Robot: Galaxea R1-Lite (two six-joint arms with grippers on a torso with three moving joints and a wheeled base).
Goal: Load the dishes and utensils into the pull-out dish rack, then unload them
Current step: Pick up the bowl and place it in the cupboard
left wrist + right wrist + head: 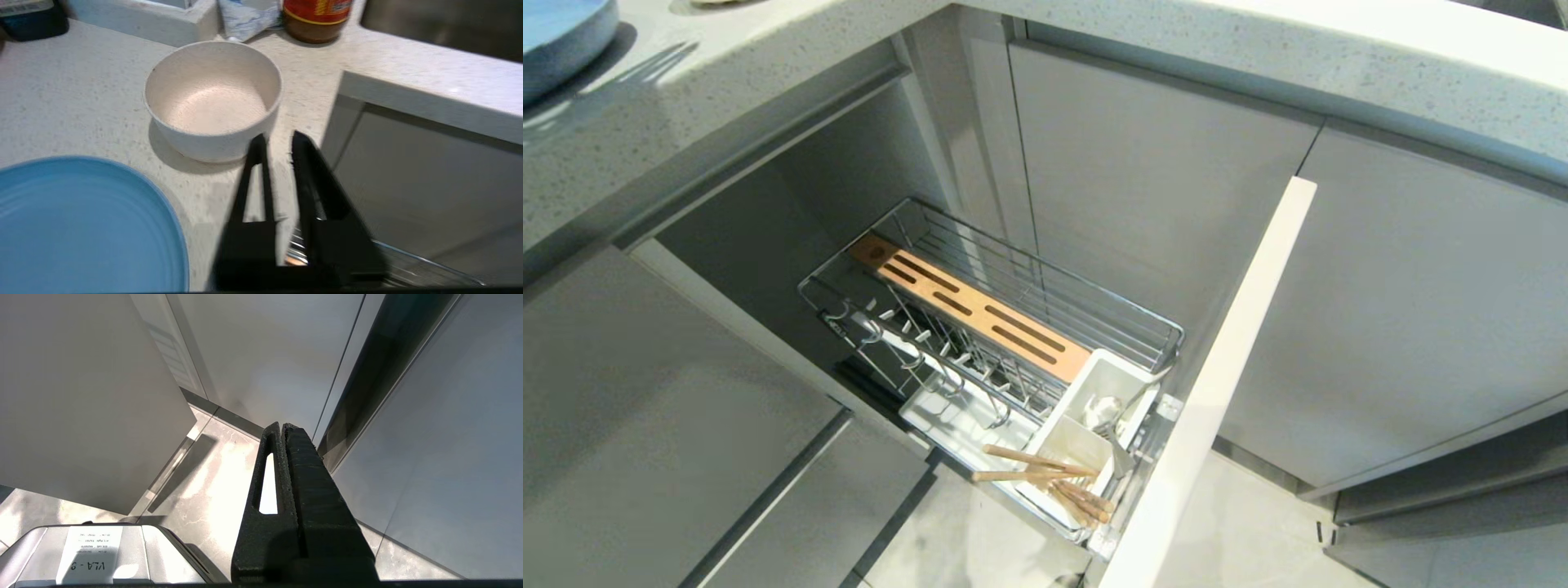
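Observation:
The pull-out dish rack point(1013, 269) stands drawn out of the cabinet, with its slotted wooden strip point(980, 314) along the middle. In its white caddy point(1094, 384) the chopsticks point(1037, 467) lean out over the rim, and the spoon point(1107, 416) sits beside them. On the counter, the white bowl point(212, 102) stands upright beside the pale blue plate point(81, 228), whose edge also shows in the head view point(556, 33). My left gripper point(279, 141) hovers over the counter just short of the bowl, slightly open and holding nothing. My right gripper point(282, 426) is parked, shut, above the floor.
A red-labelled jar point(316, 20), a crumpled bag point(245, 16) and a white box point(151, 20) stand behind the bowl. The rack's front panel point(1225, 384) juts out beside the caddy. Grey cabinet doors flank the opening. The robot's base point(94, 555) is under the right arm.

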